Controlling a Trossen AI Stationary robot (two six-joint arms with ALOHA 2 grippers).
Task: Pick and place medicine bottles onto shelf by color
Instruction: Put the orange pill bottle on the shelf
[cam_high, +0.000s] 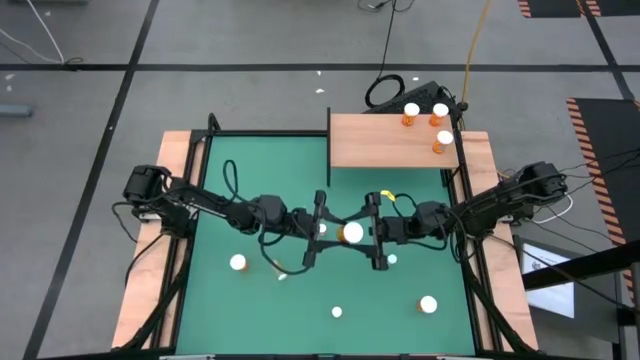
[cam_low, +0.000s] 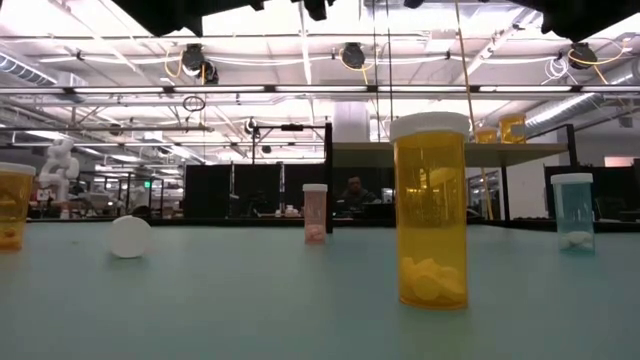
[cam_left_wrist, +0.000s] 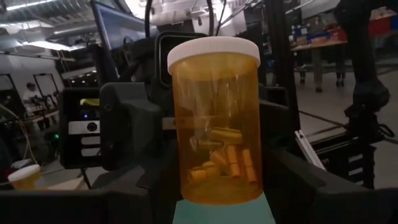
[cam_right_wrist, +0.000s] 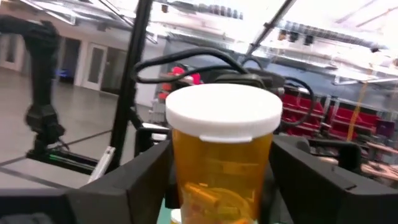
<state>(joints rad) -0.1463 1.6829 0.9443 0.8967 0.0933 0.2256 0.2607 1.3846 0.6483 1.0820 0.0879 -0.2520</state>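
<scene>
A large orange medicine bottle (cam_left_wrist: 214, 124) with a white cap (cam_high: 352, 233) is up over the middle of the green mat (cam_high: 260, 300), between my two grippers. They face each other. My left gripper (cam_high: 338, 232) is shut on the bottle. My right gripper (cam_right_wrist: 221, 186) stands open, one finger on each side of the bottle (cam_right_wrist: 221, 168); whether they touch it I cannot tell. The shelf (cam_high: 385, 142) stands at the mat's far right and carries three orange bottles (cam_high: 410, 113). My left gripper pinches the bottle's lower body (cam_left_wrist: 181, 186) between its two fingers (cam_left_wrist: 124, 199). The fingers come in level from the table's left. The bottle stands upright, cap up, and is lifted clear of the mat.
Other bottles stand on the mat: an orange one (cam_high: 238, 263) at near left, a large orange one (cam_low: 430, 210) at near right, a pink one (cam_low: 315, 213) and a blue-green one (cam_low: 572, 212). A small white-capped one (cam_high: 337, 312) stands near the front edge.
</scene>
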